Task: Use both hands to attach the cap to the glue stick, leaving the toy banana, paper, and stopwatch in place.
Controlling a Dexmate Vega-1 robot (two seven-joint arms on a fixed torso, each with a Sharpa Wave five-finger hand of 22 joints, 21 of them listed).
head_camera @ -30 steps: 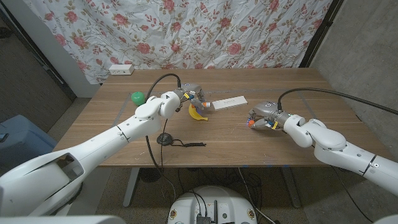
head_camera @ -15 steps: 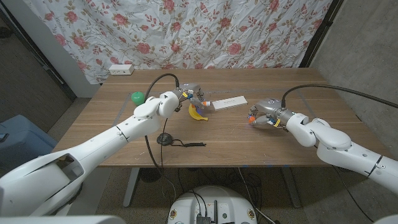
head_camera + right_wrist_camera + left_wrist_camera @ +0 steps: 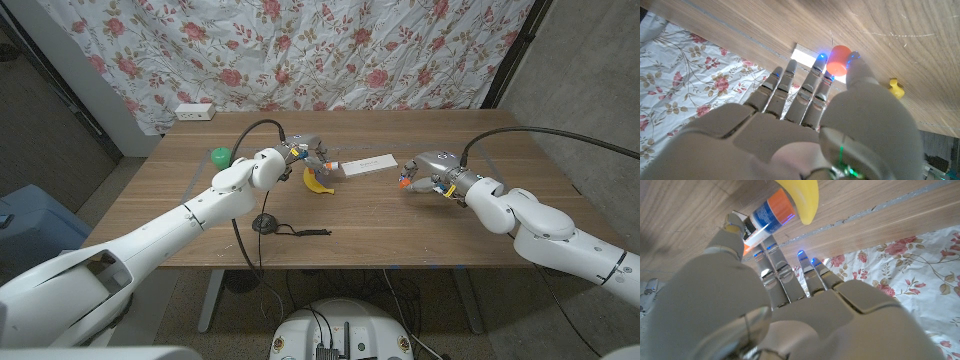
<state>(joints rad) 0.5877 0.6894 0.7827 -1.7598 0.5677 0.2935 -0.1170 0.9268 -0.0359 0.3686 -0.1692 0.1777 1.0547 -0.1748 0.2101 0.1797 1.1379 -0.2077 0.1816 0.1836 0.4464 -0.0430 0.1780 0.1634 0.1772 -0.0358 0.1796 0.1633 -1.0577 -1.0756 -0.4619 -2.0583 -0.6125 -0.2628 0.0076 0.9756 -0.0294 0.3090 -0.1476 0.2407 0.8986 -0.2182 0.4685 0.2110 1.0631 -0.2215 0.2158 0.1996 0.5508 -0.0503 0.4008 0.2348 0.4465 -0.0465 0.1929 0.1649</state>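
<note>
At table centre, toward twelve o'clock: glue stick [image 3: 769, 216] uncapped, pinched in left hand [image 3: 305, 155] | orange cap [image 3: 839, 60] at three o'clock, nipped by right hand [image 3: 432, 178], well apart from stick | toy banana [image 3: 318, 182] beside stick, paper [image 3: 366, 164] between hands, stopwatch [image 3: 266, 223] at seven o'clock | judged: parts gripped, joining remains.

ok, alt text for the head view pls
Left robot hand holds the glue stick beside a toy banana; right robot hand holds the orange cap above a wooden table. White paper lies between the hands.
</note>
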